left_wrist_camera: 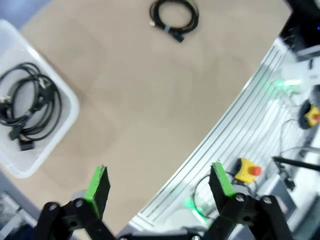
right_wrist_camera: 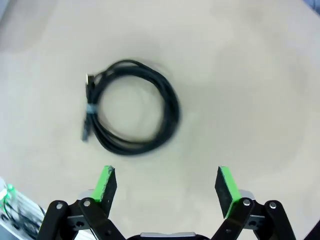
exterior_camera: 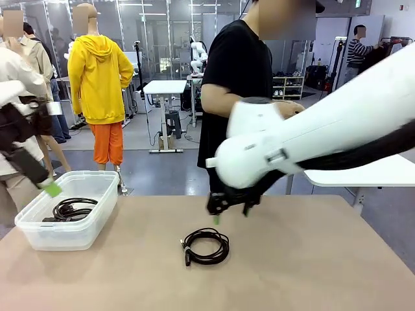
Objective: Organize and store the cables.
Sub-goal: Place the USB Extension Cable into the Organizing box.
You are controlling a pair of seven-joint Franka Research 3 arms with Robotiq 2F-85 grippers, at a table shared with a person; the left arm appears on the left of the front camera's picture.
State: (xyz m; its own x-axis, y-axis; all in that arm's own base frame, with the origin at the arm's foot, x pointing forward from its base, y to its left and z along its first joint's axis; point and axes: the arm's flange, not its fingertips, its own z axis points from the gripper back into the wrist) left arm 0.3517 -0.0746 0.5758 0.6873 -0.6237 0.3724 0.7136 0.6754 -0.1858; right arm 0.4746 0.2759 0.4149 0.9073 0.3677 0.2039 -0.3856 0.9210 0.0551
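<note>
Busy lab behind, a tan table (exterior_camera: 311, 272) up front, and a person in a black shirt (exterior_camera: 237, 84) standing at its far side. One coil (exterior_camera: 206, 246) lies flat on the bare table near the middle, a neat round loop with its plug ends tucked to one side.

Right gripper (exterior_camera: 231, 216) hangs just beyond that coil, fingertips down, a little above the wood and clear of the cord. From the right wrist view the jaws are spread wide with nothing between them. The coil (right_wrist_camera: 132, 112) sits ahead of the fingers, nearer the left-hand pad (right_wrist_camera: 106, 184) than the other one, and no pad touches it.

Over on the robot's left stands one clear bin (exterior_camera: 65, 236) by the table's edge. Black cables (exterior_camera: 72, 208) lie inside it on the bottom, loops overlapping, so I can't say how many coils are in there.

Left gripper (left_wrist_camera: 159, 172) is up high by the bin, well apart from the loose coil, which sits far off at the top of the left wrist view. Its jaws gape too, holding nothing, green pads facing each other across open air.

The count: one coil out on the table, one bin, one overlapping bundle in it, and two grippers, both let go.
</note>
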